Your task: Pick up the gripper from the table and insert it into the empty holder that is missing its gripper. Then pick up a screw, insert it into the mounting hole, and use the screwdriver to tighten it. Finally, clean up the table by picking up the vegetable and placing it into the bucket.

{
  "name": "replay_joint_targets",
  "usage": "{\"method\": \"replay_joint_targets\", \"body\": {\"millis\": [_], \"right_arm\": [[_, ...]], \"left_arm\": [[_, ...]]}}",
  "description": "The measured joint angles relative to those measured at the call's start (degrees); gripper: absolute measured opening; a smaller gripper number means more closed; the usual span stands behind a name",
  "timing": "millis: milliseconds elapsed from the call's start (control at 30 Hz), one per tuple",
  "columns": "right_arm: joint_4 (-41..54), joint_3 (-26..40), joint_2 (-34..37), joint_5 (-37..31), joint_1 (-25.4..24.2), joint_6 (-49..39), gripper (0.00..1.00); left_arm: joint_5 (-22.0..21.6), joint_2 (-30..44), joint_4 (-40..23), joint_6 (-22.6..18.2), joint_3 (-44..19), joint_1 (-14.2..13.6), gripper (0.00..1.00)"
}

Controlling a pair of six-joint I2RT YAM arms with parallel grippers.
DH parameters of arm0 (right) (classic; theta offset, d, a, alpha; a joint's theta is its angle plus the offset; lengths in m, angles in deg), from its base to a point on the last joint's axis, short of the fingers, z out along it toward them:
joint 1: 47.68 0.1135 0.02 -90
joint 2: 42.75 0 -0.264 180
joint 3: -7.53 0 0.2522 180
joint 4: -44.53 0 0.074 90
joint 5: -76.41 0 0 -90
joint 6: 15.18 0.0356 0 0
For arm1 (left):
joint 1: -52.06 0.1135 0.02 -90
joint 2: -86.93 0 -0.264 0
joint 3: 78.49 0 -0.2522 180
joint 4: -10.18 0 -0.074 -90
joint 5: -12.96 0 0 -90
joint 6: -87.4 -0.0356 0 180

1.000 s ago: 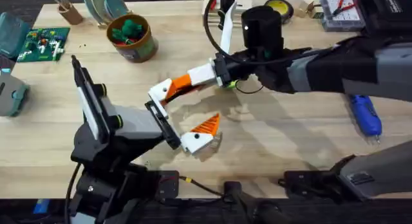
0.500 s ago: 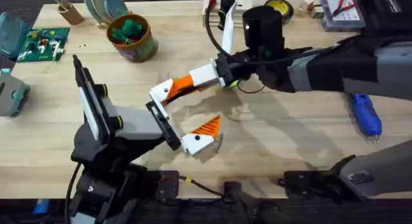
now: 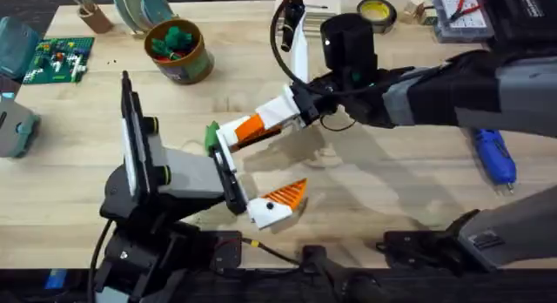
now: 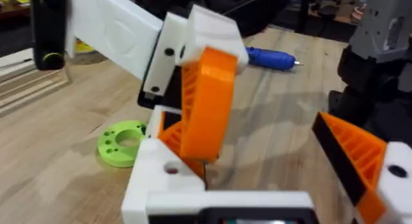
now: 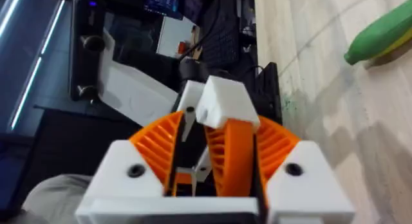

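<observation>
The gripper (image 3: pixel 247 128), a small orange wedge, is clamped between the orange pads of my right gripper (image 3: pixel 254 126) near the table's middle. It shows between those pads in the right wrist view, the gripper (image 5: pixel 235 150) inside my right gripper (image 5: pixel 222 156). It is pressed against the holder (image 3: pixel 224 151), the bare white finger base of my left gripper (image 3: pixel 257 171), which stands open. In the left wrist view the holder (image 4: pixel 158 179) sits under the wedge. The vegetable (image 3: pixel 211 134) lies beside the holder. The screwdriver (image 3: pixel 493 155) lies at the right. The bucket (image 3: pixel 180 52) stands far left.
A lime-green disc (image 4: pixel 122 143) lies on the wood close to the holder. Darker green toys fill the bucket. A green circuit board (image 3: pixel 58 59) lies at the far left. Yellow tape (image 3: pixel 377 9) and a parts tray (image 3: pixel 461 11) sit along the far edge.
My left arm has swung right and toward the near edge, carrying its fingers with it. The right gripper followed down and slightly right with the wedge. The vegetable has come into view beside the holder.
</observation>
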Motion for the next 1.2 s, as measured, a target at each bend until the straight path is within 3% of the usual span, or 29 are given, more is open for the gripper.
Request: {"method": "replay_joint_targets", "body": {"millis": [167,233,467,733,1067,1200], "right_arm": [[-0.21,0.08,0.00,0.72,-0.33,-0.14,0.802],[-0.20,0.10,0.00,0.73,-0.71,-0.21,0.849],[-0.19,0.10,0.00,-2.48,-2.29,-1.03,0.854],[-0.34,0.10,0.00,-12.70,-3.88,-2.23,0.857],[-0.08,1.28,0.00,-21.35,-9.54,-4.18,0.860],[9.72,3.06,-0.65,-26.13,-11.40,-8.07,0.862]], "left_arm": [[1.45,0.00,-0.12,0.00,0.00,-0.21,0.993],[1.58,0.00,-0.14,0.00,0.01,-0.21,0.993],[1.62,0.00,-0.14,0.00,0.02,-0.21,0.993],[1.78,0.00,-0.15,0.00,0.02,-0.21,0.994],[1.80,0.00,-0.17,0.02,0.02,-0.21,0.993],[1.80,0.00,-0.17,0.00,0.02,-0.21,0.993]]}}
